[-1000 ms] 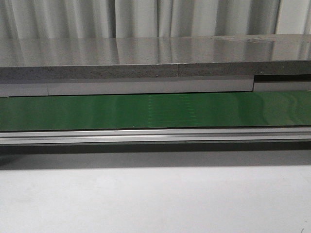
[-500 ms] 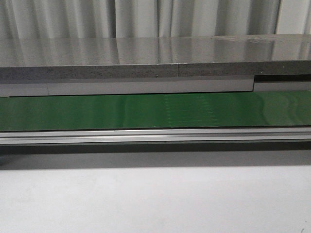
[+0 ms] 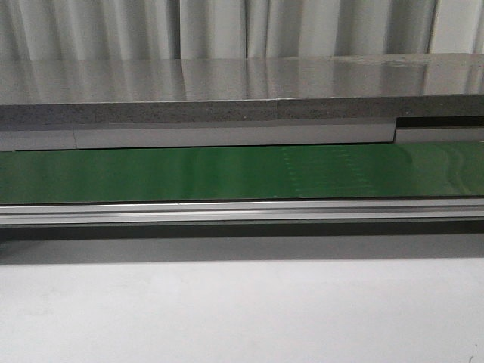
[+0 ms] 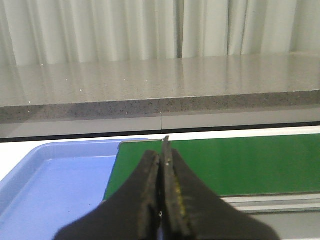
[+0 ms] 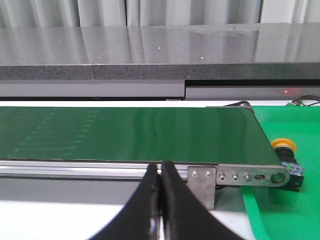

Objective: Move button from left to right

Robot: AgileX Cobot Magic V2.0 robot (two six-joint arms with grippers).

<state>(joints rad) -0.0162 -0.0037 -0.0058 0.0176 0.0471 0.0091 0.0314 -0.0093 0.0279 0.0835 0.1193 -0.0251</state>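
**A:** Where's your button right now?

**B:** You'll find the small push-button switch with the round yellow-orange cap and black boxy body (image 5: 286, 159) just past the roller end of the long green conveyor belt (image 5: 135, 132), lying on a green mat (image 5: 290, 200) beside it. Only your right wrist view shows it; the front view shows belt and grey stone counter (image 3: 227, 83), no button.

**A:** And the grippers?

**B:** Your left gripper (image 4: 163, 150) is pressed fully closed on nothing, hovering by a pale blue plastic tray (image 4: 45, 185) that only its own camera shows. Your right gripper (image 5: 161, 167) is likewise closed and empty.

**A:** How should I take hold of it?

**B:** I'd judge it light, rigid and hard plastic. The domed cap looks slippery, so open wide and pinch the flat sides of the black body instead.
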